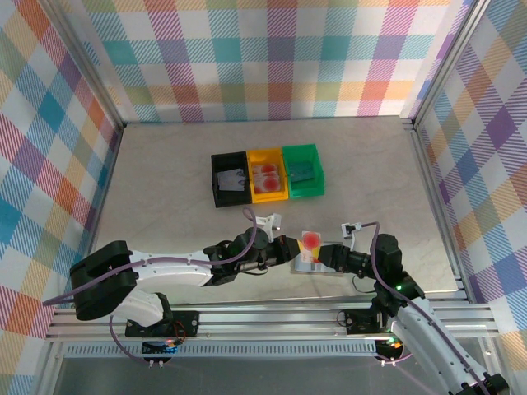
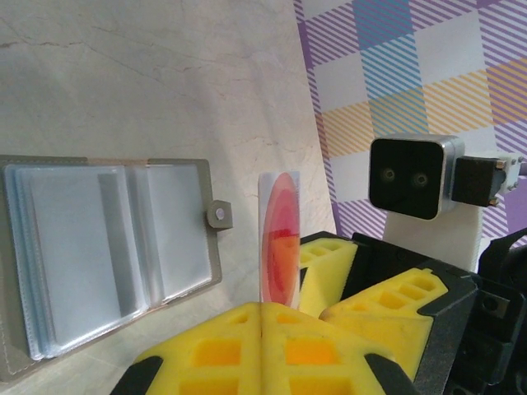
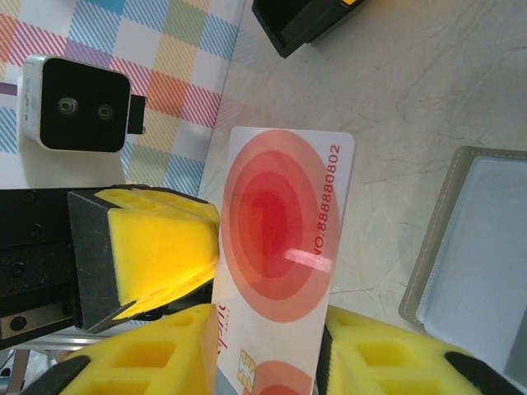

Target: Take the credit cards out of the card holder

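A white credit card with red rings (image 3: 280, 214) hangs above the table near the front, held from one side. My left gripper (image 2: 262, 306) is shut on one edge of it, and the card (image 2: 278, 239) stands edge-on out of the seam between the yellow pads. My right gripper (image 3: 268, 337) has its pads on either side of the card and is still closing. The card holder (image 2: 107, 247) lies open on the table under the grippers, its pale plastic sleeves up. From above, the card (image 1: 311, 241) sits between the left gripper (image 1: 286, 249) and the right gripper (image 1: 323, 257), over the card holder (image 1: 313, 267).
Black (image 1: 230, 181), yellow (image 1: 268, 175) and green (image 1: 302, 172) bins stand in a row beyond the grippers, each holding cards. Checked walls close in the table at the back and both sides. The metal frame runs along the near edge.
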